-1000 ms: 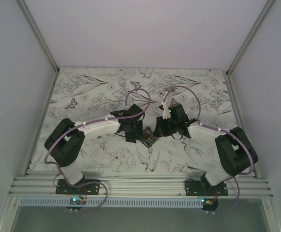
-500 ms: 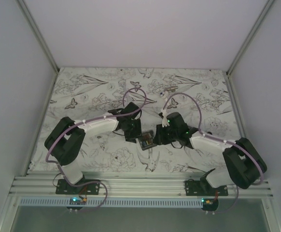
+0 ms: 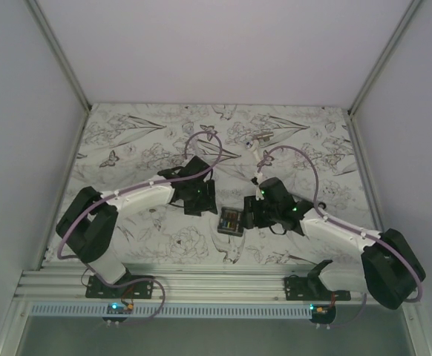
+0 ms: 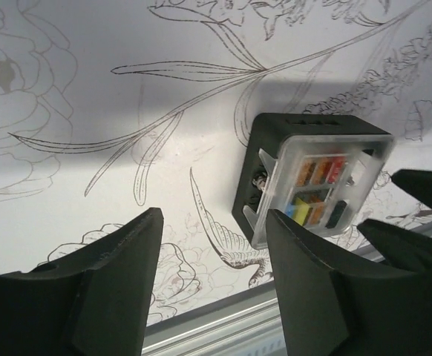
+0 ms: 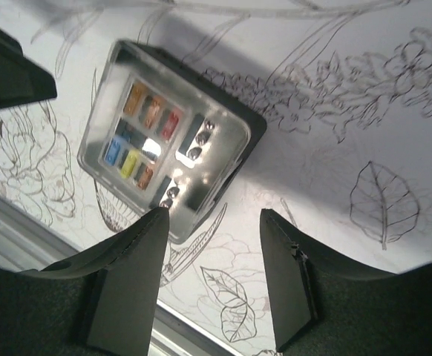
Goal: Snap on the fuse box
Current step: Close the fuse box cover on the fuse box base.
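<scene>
The fuse box (image 3: 230, 221) lies on the flower-patterned table between the two arms, a small black box under a clear cover with red, orange, yellow and blue fuses showing through. It appears again in the left wrist view as the fuse box (image 4: 312, 178) and in the right wrist view as the fuse box (image 5: 168, 137). My left gripper (image 4: 214, 222) is open and empty, left of the box and apart from it. My right gripper (image 5: 214, 222) is open too, nothing between its fingers, with the box just beyond its left fingertip.
The table's near edge with its metal rail (image 3: 216, 283) runs close below the box. White walls close in the left, right and back sides. A small white part (image 3: 262, 136) lies far back on the patterned cloth.
Both grippers have opened and let go of the fuse box, which now rests on the table. The left arm drew back to the left, the right arm moved toward the near edge and slightly rightward.
</scene>
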You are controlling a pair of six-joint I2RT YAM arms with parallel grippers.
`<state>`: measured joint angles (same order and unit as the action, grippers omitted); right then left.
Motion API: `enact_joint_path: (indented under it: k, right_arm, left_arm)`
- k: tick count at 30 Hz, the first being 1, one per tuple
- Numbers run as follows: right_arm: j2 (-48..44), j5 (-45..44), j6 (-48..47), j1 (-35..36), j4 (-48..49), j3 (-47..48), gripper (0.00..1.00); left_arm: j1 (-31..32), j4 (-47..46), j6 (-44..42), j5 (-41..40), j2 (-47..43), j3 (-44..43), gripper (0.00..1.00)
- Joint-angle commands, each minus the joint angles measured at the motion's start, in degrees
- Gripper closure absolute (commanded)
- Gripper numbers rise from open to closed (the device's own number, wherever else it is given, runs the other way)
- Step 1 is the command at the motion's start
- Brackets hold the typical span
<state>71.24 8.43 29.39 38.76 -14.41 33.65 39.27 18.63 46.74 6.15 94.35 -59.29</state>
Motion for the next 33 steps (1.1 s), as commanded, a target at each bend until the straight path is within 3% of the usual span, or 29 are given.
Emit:
enact_joint_path:
  k: [1,13,25,30,33]
  right_arm:
    - [0.7,-5.3,2.5,-0.8,3.1,2.7,0.42]
    - [6.6,-1.9,7.2,-2.1,13.3,1.2,0.46]
    - [13.1,0.9,6.8,-2.0,14.6,-1.7,0.6]
    - [14.8,1.1,5.3,-1.9,15.0,0.7,0.63]
    - [11.0,-1.0,3.1,-2.0,14.4,2.5,0.58]
  left_arm:
    - [-0.2,1.4,-2.7,1.0,-0.8,-1.2,0.38]
    - [2.6,1.1,-3.3,4.7,7.9,-7.8,0.39]
    - [1.8,1.0,-0.1,3.7,14.7,-4.7,0.56]
    - [-0.1,0.8,-0.7,2.9,13.3,-3.1,0.55]
    - [-0.2,0.8,-3.0,0.2,8.2,-2.4,0.49]
